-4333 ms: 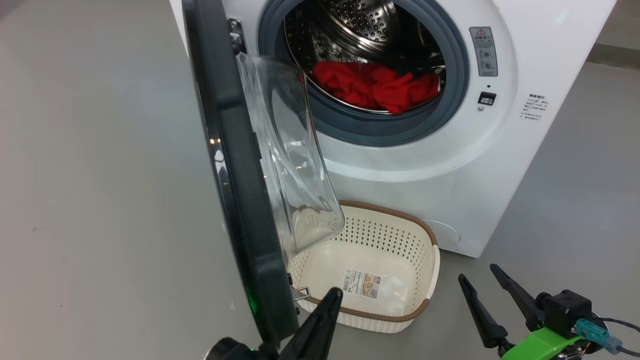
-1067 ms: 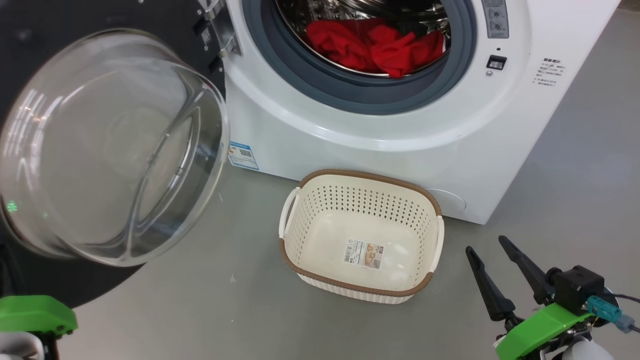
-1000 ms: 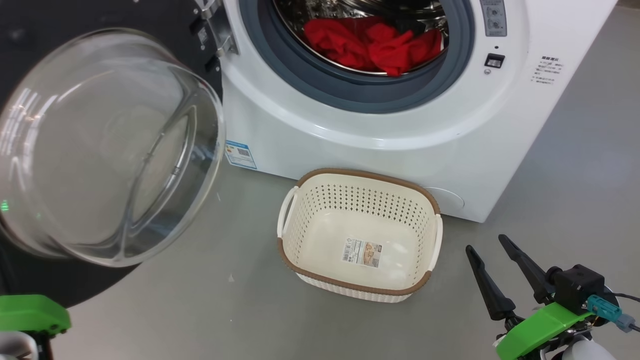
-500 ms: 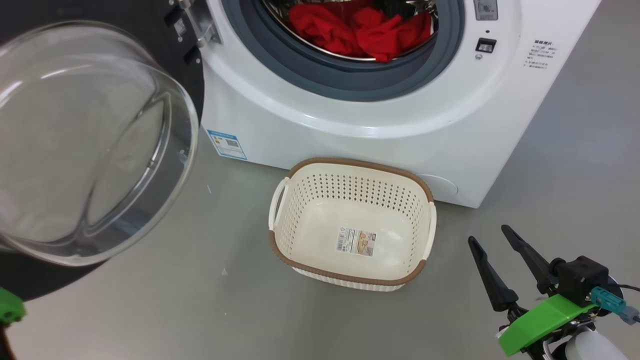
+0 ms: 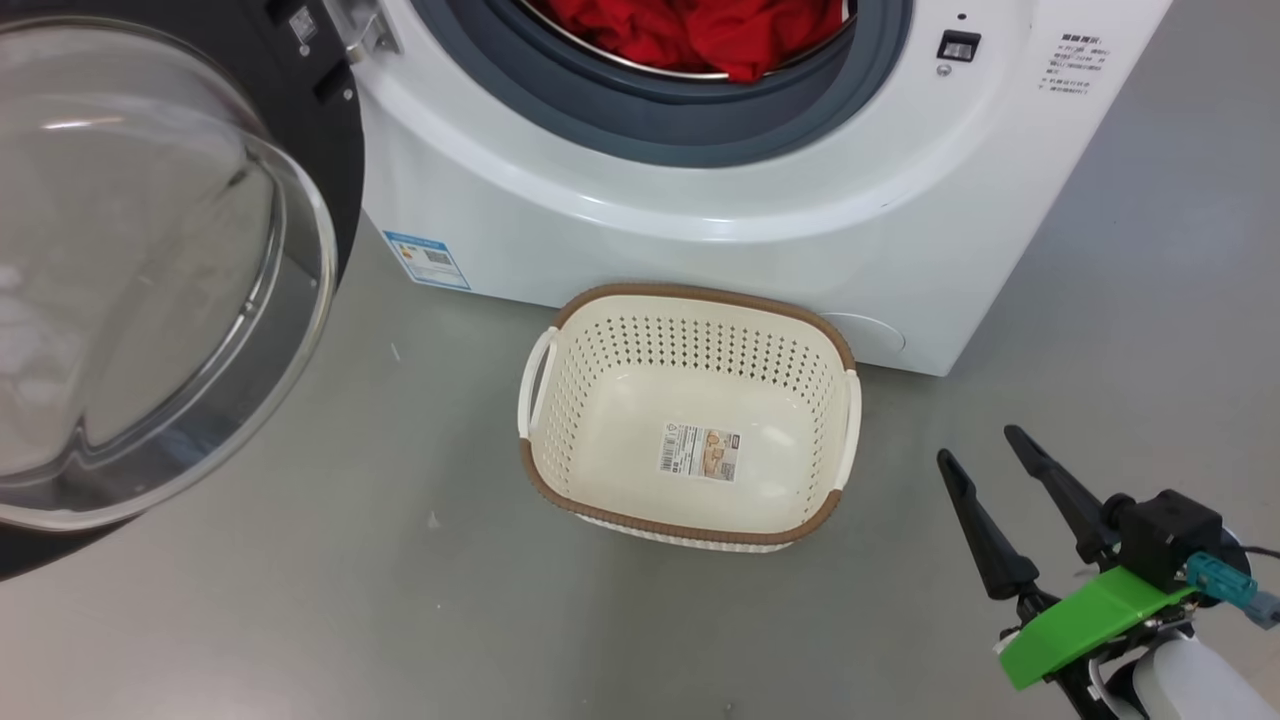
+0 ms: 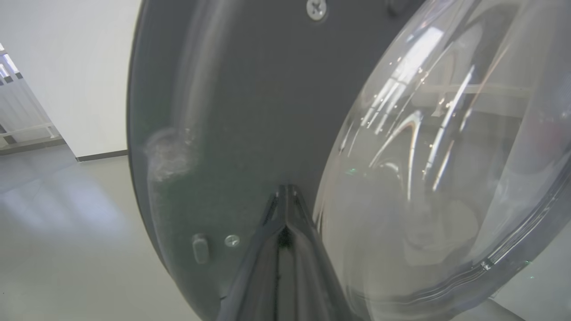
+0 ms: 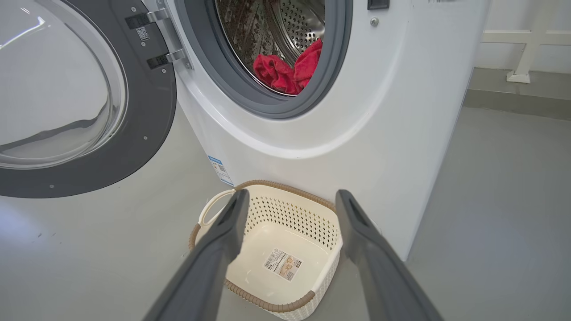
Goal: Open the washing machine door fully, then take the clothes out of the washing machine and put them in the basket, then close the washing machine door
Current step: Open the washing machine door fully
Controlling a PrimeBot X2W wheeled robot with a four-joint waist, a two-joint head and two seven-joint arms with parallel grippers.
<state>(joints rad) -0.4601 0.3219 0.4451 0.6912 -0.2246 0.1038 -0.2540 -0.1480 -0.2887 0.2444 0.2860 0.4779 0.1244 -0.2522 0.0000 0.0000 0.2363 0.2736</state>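
Note:
The washing machine (image 5: pixel 720 210) stands at the top of the head view, its grey-ringed mouth uncovered. Red clothes (image 5: pixel 700 25) lie in the steel drum, also seen as clothes (image 7: pixel 285 71) from the right wrist. The washing machine door (image 5: pixel 150 260) is swung wide to the left, glass bowl facing me. My left gripper (image 6: pixel 285 191) is shut, with nothing between its fingers, its tips close against the door's dark inner face (image 6: pixel 223 111) beside the glass. The basket (image 5: pixel 700 292) sits on the floor before the machine, holding only its paper label. My right gripper (image 5: pixel 978 445) hangs open to the basket's right.
Grey floor (image 5: pixel 400 620) spreads around the basket and under the door. A blue label (image 5: pixel 427 258) is stuck low on the machine's left side. In the right wrist view a white rail (image 7: pixel 522 44) runs along the far wall at the right.
The door has gone from edge-on to swung wide open at the left. The head camera has shifted, so machine and basket sit higher and further left. My right gripper stays open.

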